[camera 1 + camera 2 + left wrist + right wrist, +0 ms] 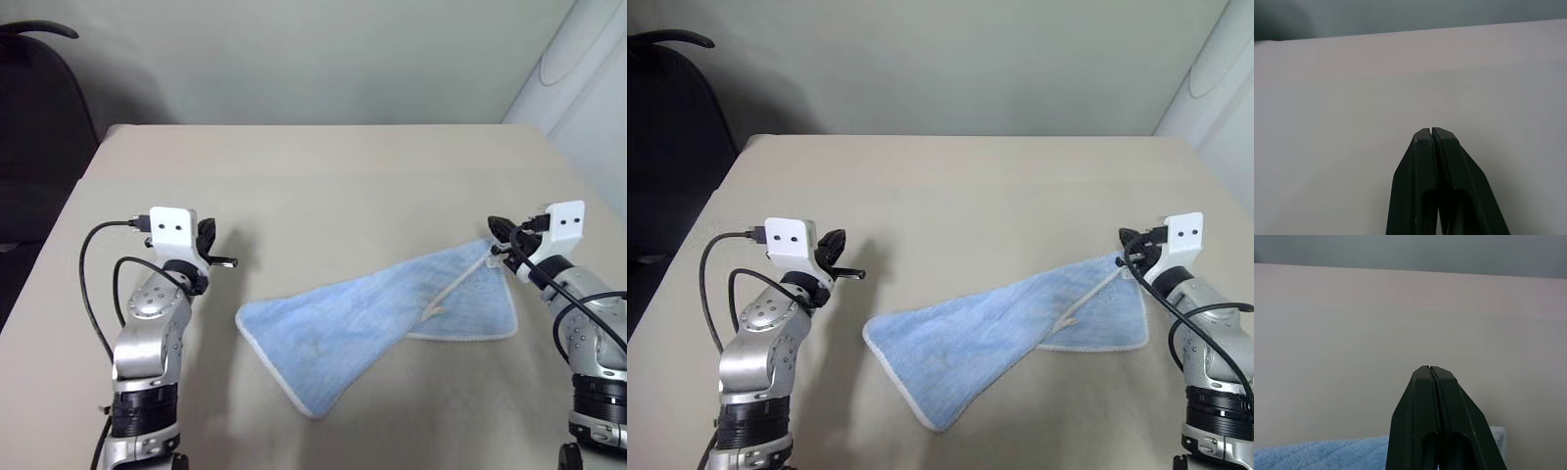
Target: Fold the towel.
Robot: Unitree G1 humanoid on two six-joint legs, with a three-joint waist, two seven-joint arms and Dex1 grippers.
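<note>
Towel (372, 318) lay folded in a slanted strip across the lower middle of the frame on the table (323, 176), its upper right end apparently under the right gripper (500, 233), both it and the left gripper (209, 243) pinched together, holding nothing.

Wide bare table (323, 166) beyond and between both arms, open for passing. Only obstacle on the surface: the towel (362, 318), lying flat and crumpled diagonally, low enough to pass over. Left gripper (1432, 131) well apart from it; right gripper (1429, 368) just above its far corner. Dark chair (34, 127) outside the table's left edge.
</note>
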